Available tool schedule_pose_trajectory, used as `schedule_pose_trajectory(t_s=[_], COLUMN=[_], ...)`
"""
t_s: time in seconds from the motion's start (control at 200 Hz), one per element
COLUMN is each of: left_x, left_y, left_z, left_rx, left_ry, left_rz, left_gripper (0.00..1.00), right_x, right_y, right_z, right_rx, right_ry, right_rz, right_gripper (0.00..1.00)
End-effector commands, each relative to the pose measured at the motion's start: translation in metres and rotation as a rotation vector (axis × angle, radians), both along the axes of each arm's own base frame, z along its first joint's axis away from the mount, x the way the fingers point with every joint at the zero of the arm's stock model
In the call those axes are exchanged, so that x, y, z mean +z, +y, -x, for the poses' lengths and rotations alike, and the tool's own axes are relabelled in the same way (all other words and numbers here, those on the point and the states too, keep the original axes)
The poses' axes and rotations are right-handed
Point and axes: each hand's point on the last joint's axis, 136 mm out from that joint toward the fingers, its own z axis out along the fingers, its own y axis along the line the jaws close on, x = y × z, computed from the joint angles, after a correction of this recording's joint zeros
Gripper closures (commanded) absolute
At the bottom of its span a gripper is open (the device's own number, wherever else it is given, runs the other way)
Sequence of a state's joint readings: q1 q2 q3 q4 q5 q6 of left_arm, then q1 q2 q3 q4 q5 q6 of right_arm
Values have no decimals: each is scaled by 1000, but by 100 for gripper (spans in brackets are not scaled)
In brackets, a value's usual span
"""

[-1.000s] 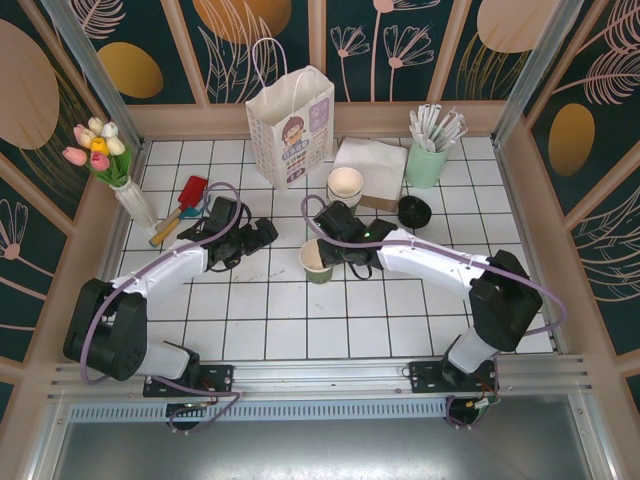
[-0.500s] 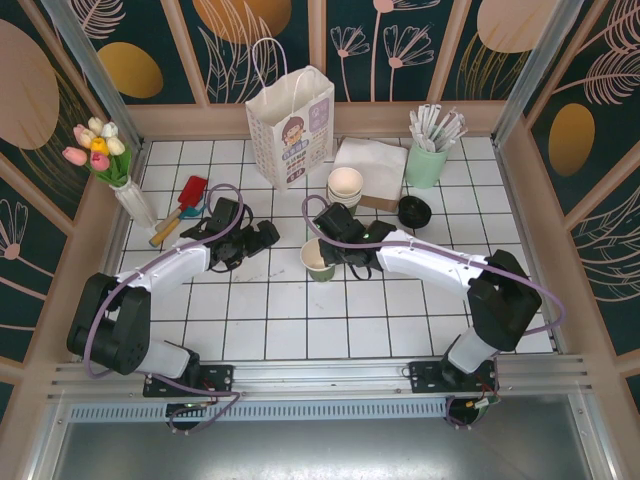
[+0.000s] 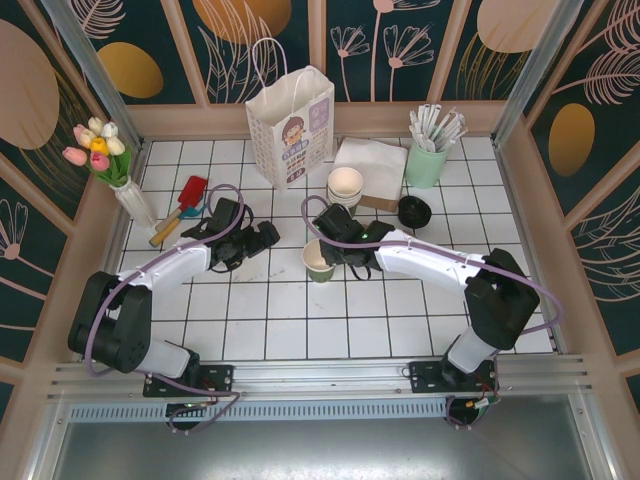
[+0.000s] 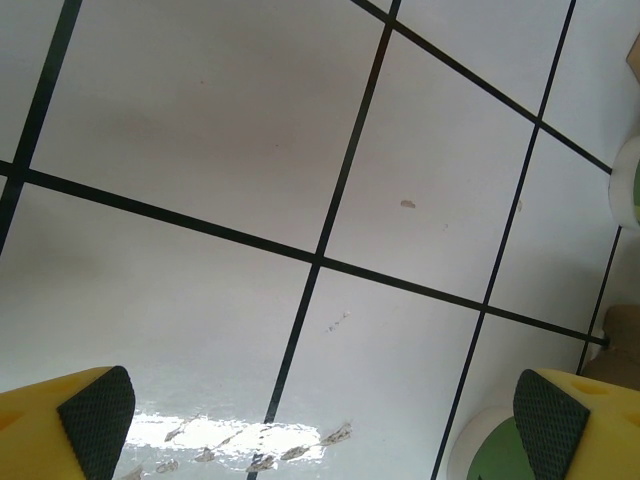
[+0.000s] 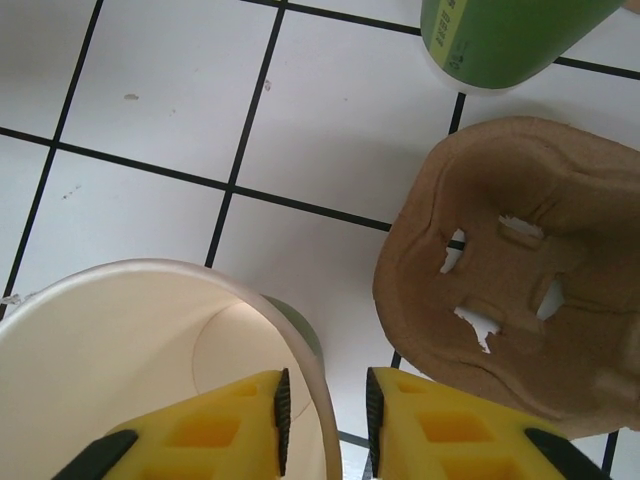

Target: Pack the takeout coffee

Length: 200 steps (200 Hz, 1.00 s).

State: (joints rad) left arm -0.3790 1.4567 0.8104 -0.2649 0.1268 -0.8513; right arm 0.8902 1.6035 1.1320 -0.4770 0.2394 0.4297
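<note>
The takeout coffee is a small green paper cup point(image 3: 317, 260) with a cream inside, standing upright on the tiles mid-table. My right gripper point(image 3: 336, 252) is at its right side. In the right wrist view the jaws of the right gripper point(image 5: 325, 420) straddle the cup's rim point(image 5: 300, 350), one pad inside the cup and one outside. They are slightly parted, with a gap beside the wall. My left gripper point(image 3: 262, 237) hovers wide open over bare tile point(image 4: 320, 430), just left of the cup point(image 4: 495, 455). The white paper bag point(image 3: 290, 125) stands at the back.
A brown cardboard cup carrier point(image 5: 520, 280) lies just right of the cup. Behind it stands a stack of cups, then napkins point(image 3: 370, 160), a mint pot of straws point(image 3: 428, 160) and a black lid point(image 3: 414, 211). A flower vase point(image 3: 125, 190) and red utensil point(image 3: 185, 205) sit left.
The right gripper's jaws have parted from the cup's rim, which they pinched before. The cup stays where it stood. The left arm has barely moved.
</note>
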Motion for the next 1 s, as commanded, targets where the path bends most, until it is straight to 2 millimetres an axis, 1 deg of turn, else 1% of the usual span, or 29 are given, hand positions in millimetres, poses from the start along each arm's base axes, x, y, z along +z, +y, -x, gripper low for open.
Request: schedule_pose_trajectory(t_s=[0.0, 0.085, 0.16, 0.195, 0.245, 0.295, 0.365, 0.465, 0.545, 0.571, 0.586, 0.636, 0.701, 0.771, 0.876, 0.996], left_x=[0, 2, 3, 3, 6, 11, 19, 30, 32, 32, 31, 29, 26, 26, 28, 31], left_y=[-4, -2, 0, 1, 2, 1, -2, -6, -4, -4, -4, -3, -4, -6, -8, -7], left_z=[-2, -3, -5, -7, -9, -12, -17, -22, -23, -23, -23, -22, -21, -22, -24, -24], left_rx=[-3, 7, 20, 26, 40, 52, 61, 65, 68, 70, 71, 72, 71, 69, 69, 71], left_ry=[-3, -13, -28, -34, -52, -70, -92, -118, -128, -128, -127, -122, -112, -109, -111, -115], left_rz=[12, 8, -1, -5, 1, 15, 42, 67, 62, 62, 60, 57, 62, 70, 75, 80], left_gripper=[1, 1, 1, 1, 1, 1, 1, 1, 1, 1, 1, 1, 1, 1, 1, 1], right_x=[30, 51, 71, 80, 92, 103, 115, 120, 117, 115, 113, 108, 97, 83, 62, 40], right_y=[-1, -3, -8, -13, -22, -36, -58, -97, -124, -125, -134, -144, -155, -161, -175, -177], right_z=[-5, -8, -13, -17, -21, -26, -31, -36, -39, -38, -41, -45, -50, -57, -73, -95], right_rx=[-28, -37, -55, -72, -104, -146, -211, -338, -413, -402, -420, -395, -320, -221, -155, -67], right_ry=[-57, -94, -132, -153, -186, -221, -251, -281, -290, -280, -282, -277, -263, -219, -182, -160], right_rz=[-48, -113, -181, -203, -231, -258, -302, -373, -416, -428, -428, -411, -354, -312, -238, -149], right_gripper=[66, 60, 56, 55, 51, 46, 33, 21, 17, 17, 17, 17, 17, 19, 24, 32])
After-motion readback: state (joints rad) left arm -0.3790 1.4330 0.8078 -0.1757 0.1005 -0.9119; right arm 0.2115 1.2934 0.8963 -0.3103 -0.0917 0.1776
